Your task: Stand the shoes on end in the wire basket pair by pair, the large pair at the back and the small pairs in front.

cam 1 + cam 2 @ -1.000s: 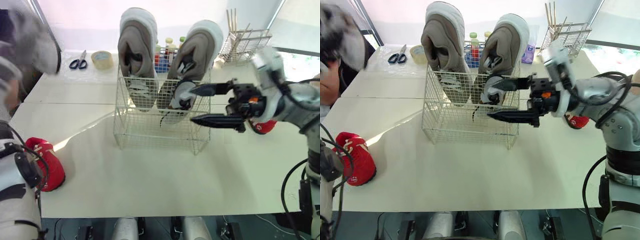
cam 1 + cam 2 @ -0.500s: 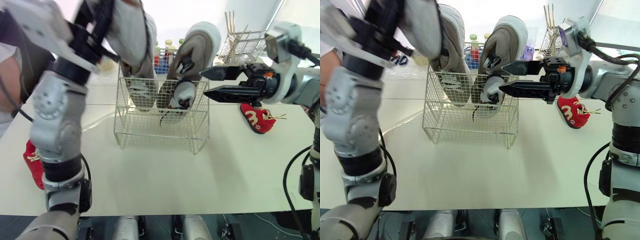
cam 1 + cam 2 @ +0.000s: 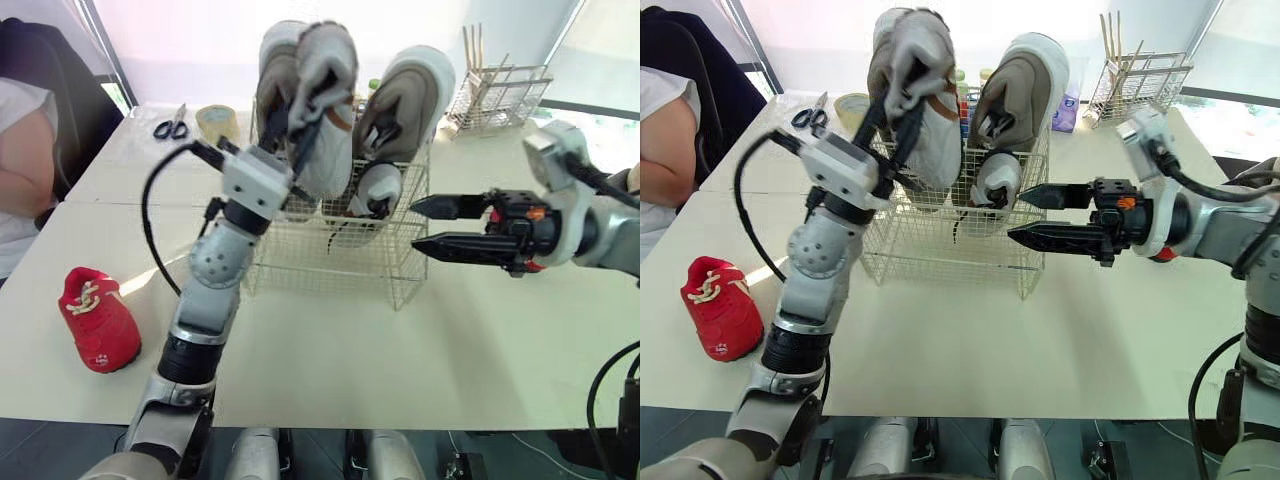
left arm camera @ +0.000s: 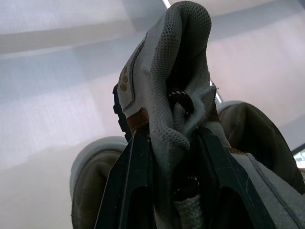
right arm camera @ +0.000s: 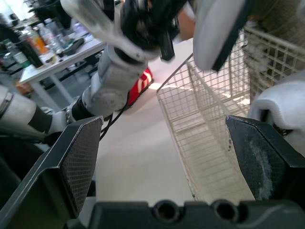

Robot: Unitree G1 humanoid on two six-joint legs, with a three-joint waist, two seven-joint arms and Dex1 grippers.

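The wire basket (image 3: 330, 275) stands mid-table. Two large taupe shoes (image 3: 408, 95) stand on end at its back. A small grey shoe (image 3: 376, 190) stands in front of the right one. My left gripper (image 3: 305, 105) is raised above the basket's left half, shut on a second small grey shoe (image 3: 328, 120); in the left wrist view its fingers (image 4: 133, 181) pinch that shoe's collar (image 4: 176, 95). My right gripper (image 3: 414, 225) hovers open and holding nothing, just right of the basket. One small red shoe (image 3: 97, 318) lies on the table's left; a sliver of another red shoe (image 3: 1159, 255) shows behind my right wrist.
Scissors (image 3: 172, 125) and a tape roll (image 3: 213, 120) lie at the back left. Bottles stand behind the basket. A wire rack (image 3: 495, 95) with sticks is at the back right. A person (image 3: 25, 170) sits at the table's left edge.
My left arm swung in from the left and now holds the small grey shoe over the basket. My right gripper stayed open, drawing slightly right and down away from the basket.
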